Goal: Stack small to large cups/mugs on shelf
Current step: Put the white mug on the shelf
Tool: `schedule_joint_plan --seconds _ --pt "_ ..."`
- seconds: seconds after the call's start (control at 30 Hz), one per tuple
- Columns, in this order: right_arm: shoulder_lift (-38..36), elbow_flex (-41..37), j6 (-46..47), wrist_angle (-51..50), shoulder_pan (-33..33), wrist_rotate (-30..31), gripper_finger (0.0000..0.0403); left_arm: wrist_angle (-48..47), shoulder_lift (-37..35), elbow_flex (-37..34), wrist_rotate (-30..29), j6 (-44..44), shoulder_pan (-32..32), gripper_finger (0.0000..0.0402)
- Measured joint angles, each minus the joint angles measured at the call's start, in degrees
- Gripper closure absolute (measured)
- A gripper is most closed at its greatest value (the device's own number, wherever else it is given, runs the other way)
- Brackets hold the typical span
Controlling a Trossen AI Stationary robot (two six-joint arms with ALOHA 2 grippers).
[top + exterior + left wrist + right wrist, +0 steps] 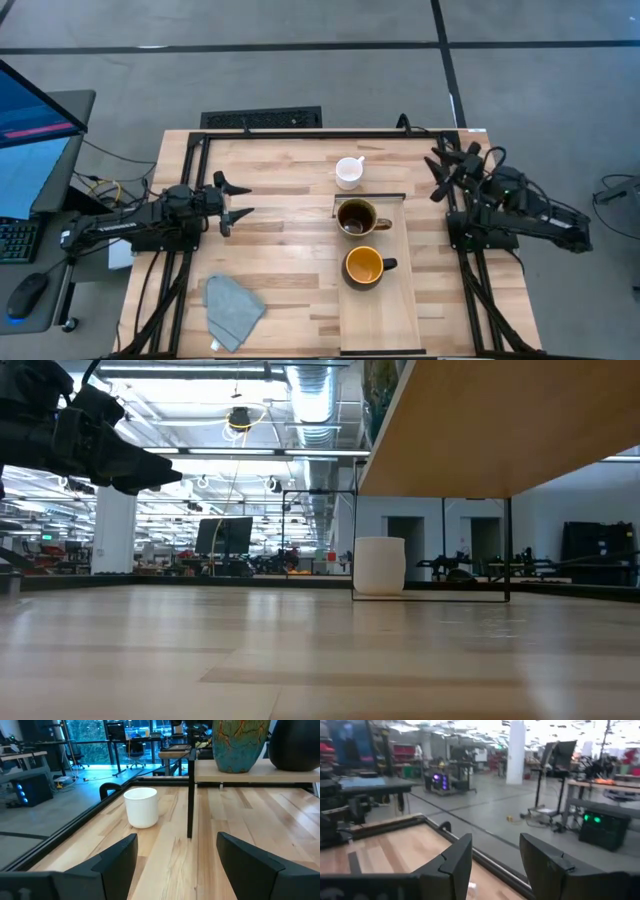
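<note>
The white mug [348, 172] stands upright on the tabletop just past the far end of the pale shelf [395, 310]. It also shows in the left wrist view [141, 807] and the low view [380, 565]. The brown mug [357, 218] and the yellow-inside mug [365, 266] stand on the shelf. In the left wrist view the brown mug's outside [239, 745] is mottled blue-green. My left gripper [248, 200] is open and empty, left of the shelf, pointing at it. My right gripper [436, 177] is open and empty at the far right.
The shelf is raised on thin black legs [190, 790], with open space under it [430, 595]. A grey-blue cloth [233, 308] lies near the front left. A black frame [300, 133] runs along the table's far edge. Bare tabletop lies between my left gripper and the shelf.
</note>
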Motion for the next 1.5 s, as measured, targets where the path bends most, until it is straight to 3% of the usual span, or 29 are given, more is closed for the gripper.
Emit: schedule_joint_plan --seconds 0.23,0.57,0.97,1.23,1.5 --pt "3.61 6.91 1.14 -7.99 -0.08 1.02 0.0214 0.00 0.00 0.00 0.00 -0.01 0.00 0.0141" --pt "12.39 10.97 0.13 -8.20 -1.00 0.69 0.0214 -0.02 0.02 0.00 0.02 -2.94 0.01 0.0141" --pt "26.27 22.83 -0.38 -10.54 -14.49 -6.59 0.0214 -0.03 0.02 0.00 0.02 -6.28 0.01 0.0141" --pt "37.51 26.44 -1.45 -10.12 -30.84 -21.93 0.0214 -0.04 0.02 0.00 0.04 -6.29 0.00 0.0141" --pt "50.83 26.45 -1.10 -4.29 -44.41 -45.82 0.0214 -0.06 0.02 0.00 0.02 -6.29 0.01 0.0141"
